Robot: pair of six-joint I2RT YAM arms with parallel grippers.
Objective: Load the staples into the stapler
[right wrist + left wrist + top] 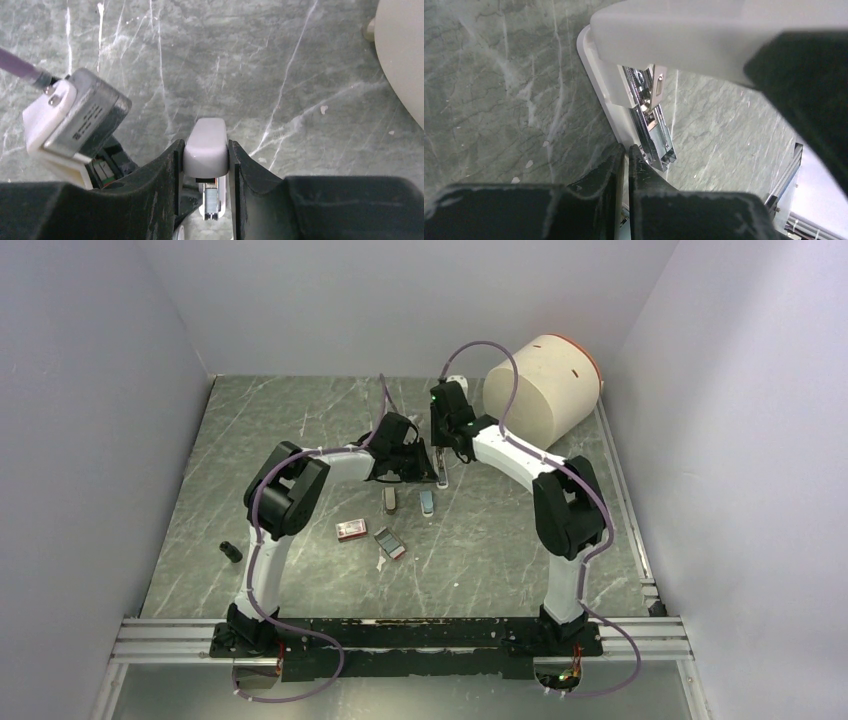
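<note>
The white stapler [441, 476] stands opened between my two grippers at the middle of the table. My right gripper [205, 143] is shut on its rounded top arm [206, 152], held lifted. Under that arm the metal magazine [655, 127] lies exposed above the white base [599, 75]. My left gripper [627, 148] has its fingers pressed almost together on the thin edge of that base. The staples [390, 543], a small grey block with a red end, lie on the table nearer the arm bases, apart from both grippers.
A little red box [350, 530] lies left of the staples. Two small grey pieces [390, 498] [427, 502] sit just in front of the stapler. A small black object [231, 551] lies at the left. A big cream cylinder [540, 390] stands at the back right.
</note>
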